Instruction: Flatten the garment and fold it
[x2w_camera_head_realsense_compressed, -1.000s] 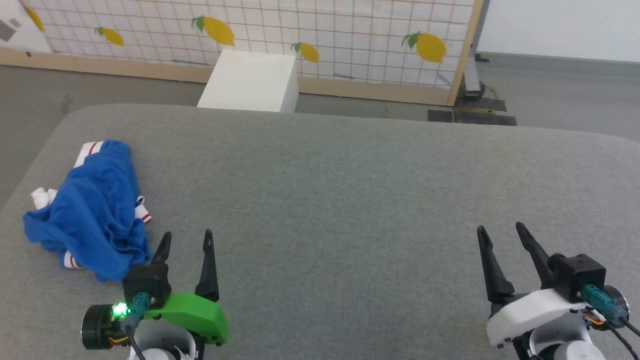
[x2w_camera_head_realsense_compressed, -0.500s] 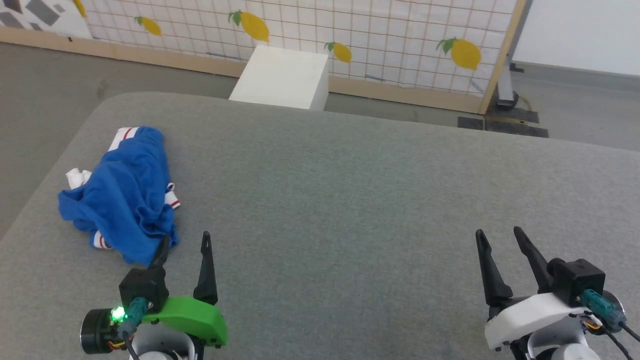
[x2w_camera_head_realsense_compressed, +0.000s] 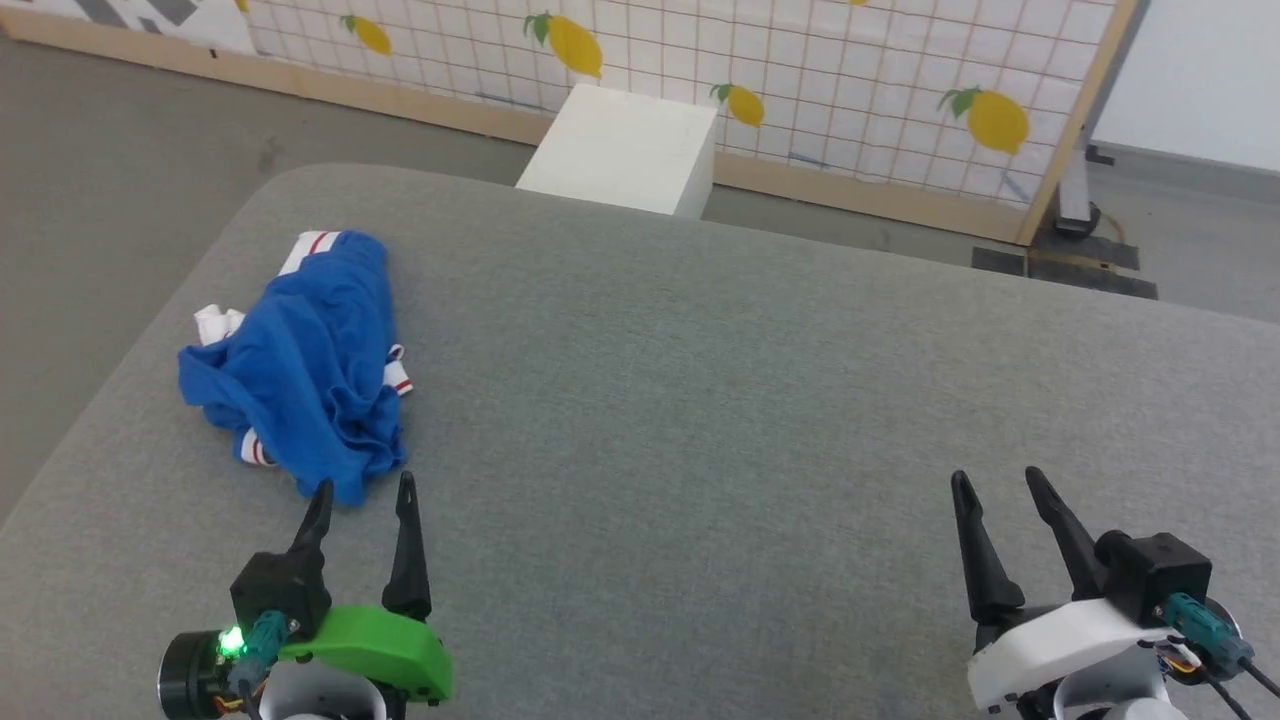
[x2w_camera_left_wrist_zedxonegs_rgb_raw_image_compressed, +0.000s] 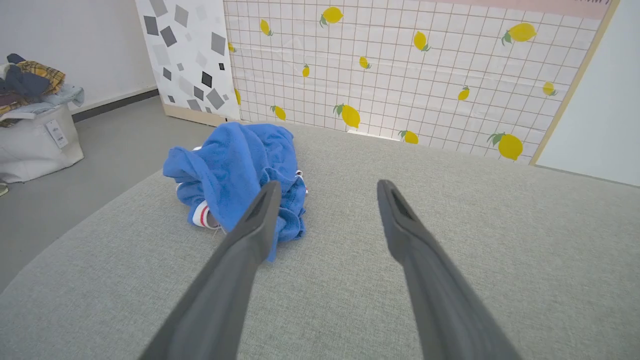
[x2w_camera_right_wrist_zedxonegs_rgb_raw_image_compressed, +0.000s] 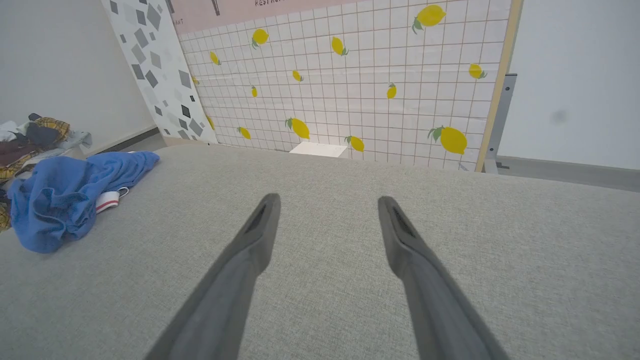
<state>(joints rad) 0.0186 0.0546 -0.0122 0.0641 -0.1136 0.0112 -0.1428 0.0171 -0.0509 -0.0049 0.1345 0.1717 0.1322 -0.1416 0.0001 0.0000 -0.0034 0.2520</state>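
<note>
1. The grey padded surface (x2w_camera_head_realsense_compressed: 720, 400) took up most of the head view, with a white box (x2w_camera_head_realsense_compressed: 625, 150) past its far edge.
2. The garment (x2w_camera_head_realsense_compressed: 310, 370) lay bunched in a blue heap on the surface's left side (white sleeve bits with red stripes poking out), not flattened at all.
3. The left gripper (x2w_camera_head_realsense_compressed: 365, 482) sat right beside the heap's near edge, fingers spread apart, holding nothing.
4. The right gripper (x2w_camera_head_realsense_compressed: 995, 475) was well off to the right, fingers also apart and empty.

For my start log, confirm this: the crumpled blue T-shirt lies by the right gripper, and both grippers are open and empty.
Wrong side. In the head view the crumpled blue T-shirt lies by the left gripper; the right gripper is well away from it. Both grippers are open and empty.
</note>
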